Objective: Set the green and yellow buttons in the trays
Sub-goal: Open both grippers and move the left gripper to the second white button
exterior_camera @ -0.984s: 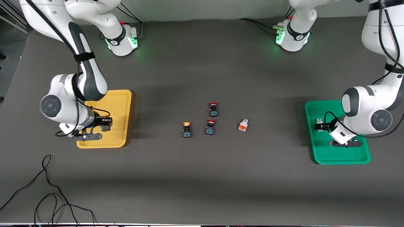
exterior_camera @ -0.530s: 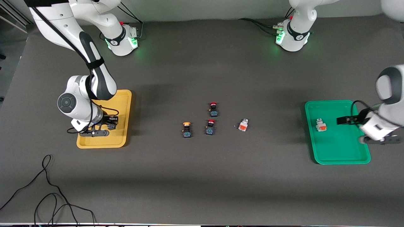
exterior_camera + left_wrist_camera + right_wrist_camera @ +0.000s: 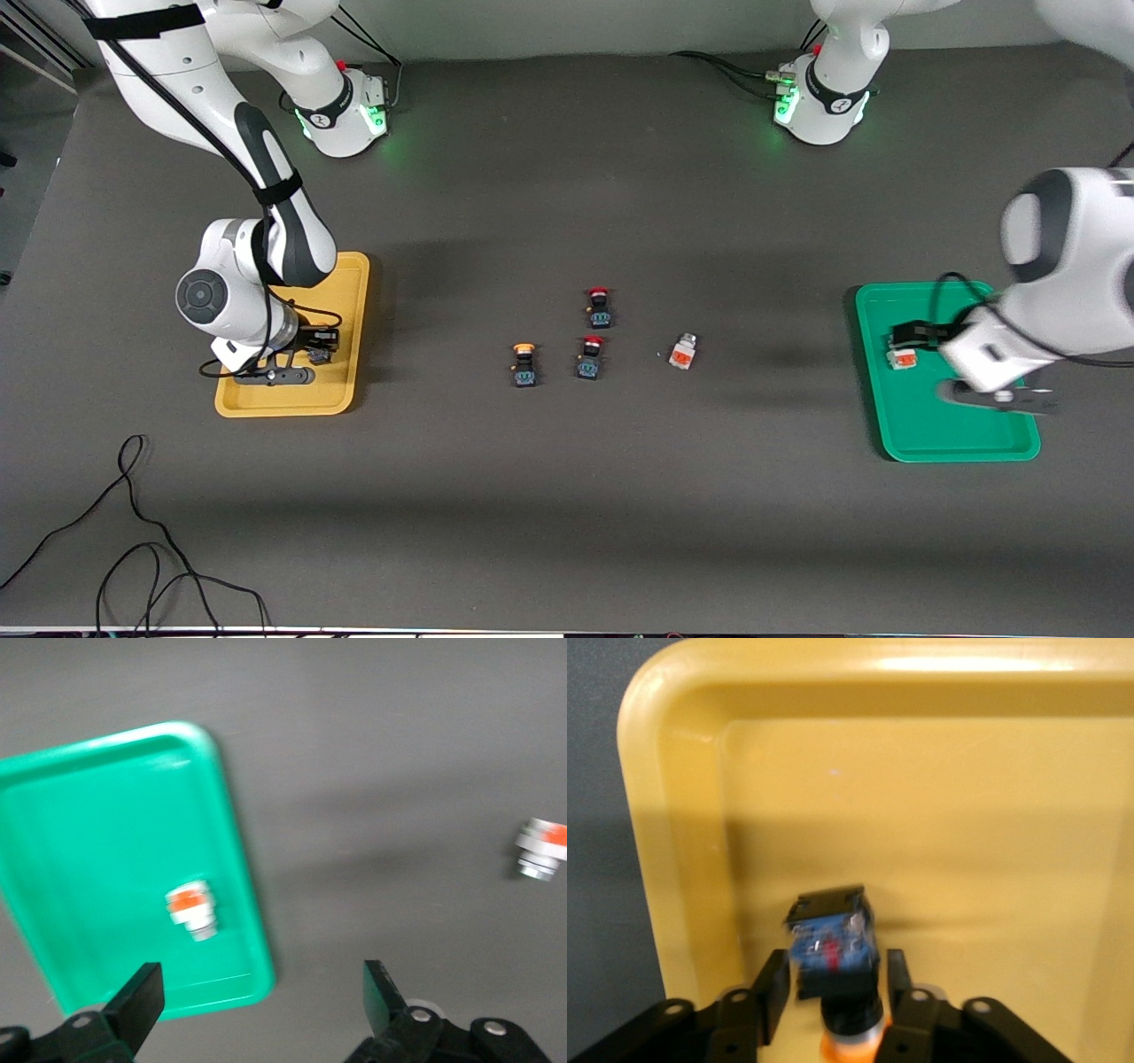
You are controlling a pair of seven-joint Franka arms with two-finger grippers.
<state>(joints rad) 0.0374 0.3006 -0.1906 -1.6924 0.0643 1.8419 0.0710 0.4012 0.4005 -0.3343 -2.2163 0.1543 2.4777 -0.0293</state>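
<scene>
The yellow tray (image 3: 344, 297) lies at the right arm's end of the table. My right gripper (image 3: 321, 346) is low over it. In the right wrist view the gripper (image 3: 835, 992) has its fingers slightly apart around a yellow-capped dark button (image 3: 831, 948) that sits in the tray (image 3: 966, 815). The green tray (image 3: 939, 434) holds one white-and-orange button (image 3: 902, 358). My left gripper (image 3: 911, 335) hovers over it, open and empty (image 3: 261, 1001), above the tray's edge (image 3: 89, 815). A second yellow-capped button (image 3: 524, 364) and a second white one (image 3: 681, 352) lie mid-table.
Two red-capped dark buttons (image 3: 599, 307) (image 3: 590, 357) sit between the loose yellow-capped and white buttons. A black cable (image 3: 133, 532) loops on the table near the front camera at the right arm's end. The arm bases stand along the table's back edge.
The left arm swung off the green tray and came back, leaving the white button in it. The right gripper came down into the yellow tray with the dark button.
</scene>
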